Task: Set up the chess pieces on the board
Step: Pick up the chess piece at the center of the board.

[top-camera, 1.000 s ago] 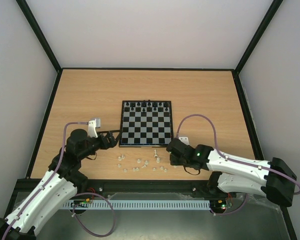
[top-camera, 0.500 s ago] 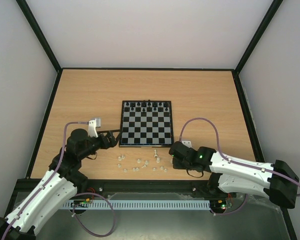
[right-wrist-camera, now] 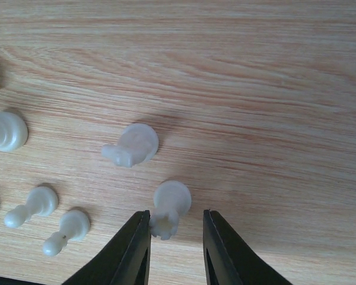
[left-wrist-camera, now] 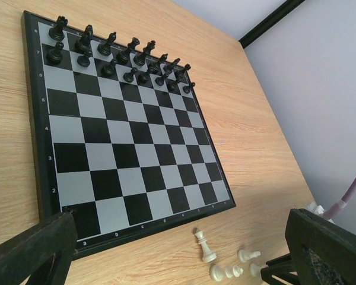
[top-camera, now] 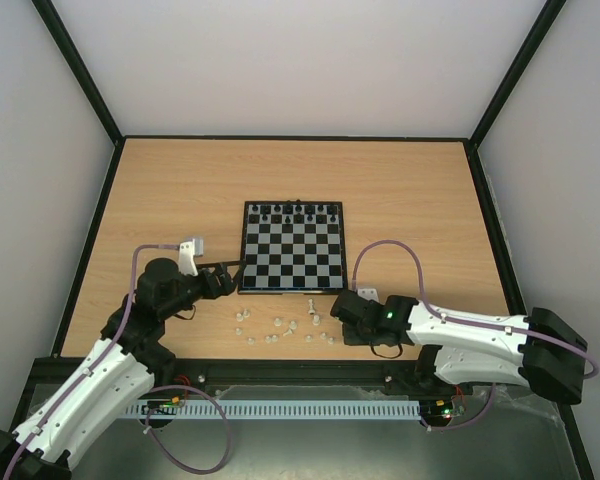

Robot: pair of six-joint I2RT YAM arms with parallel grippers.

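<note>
From above, the board [top-camera: 292, 262] lies at the middle of the table [top-camera: 420, 190], its edges square to the table's edges, with wide bare wood at its far, left and right sides. Black pieces [top-camera: 296, 211] fill the two rows along its far edge. The white chess pieces [top-camera: 277, 325] lie scattered in the narrow strip between the board's near edge and the table's near edge (the tightest room on the table). The left gripper [top-camera: 231, 277] hangs just beside the board's near-left corner. The right gripper [top-camera: 331, 317] sits low at the right end of the scatter.

The left wrist view has the left gripper's fingers [left-wrist-camera: 32, 249] spread wide at the two bottom corners of the frame. The board's near edge, bare wood and a few white pieces are between them. A tall piece [left-wrist-camera: 205, 245] lies on its side just off that edge, and smaller ones stand upright beside it.

In the right wrist view the fingers [right-wrist-camera: 132, 252] stand narrowly apart around one white piece [right-wrist-camera: 169, 209], which stands upright. One finger is touching or almost touching it, and the other shows a slim gap (no firm grip yet). Other pieces lie to the left, and bare wood opens to the right.
</note>
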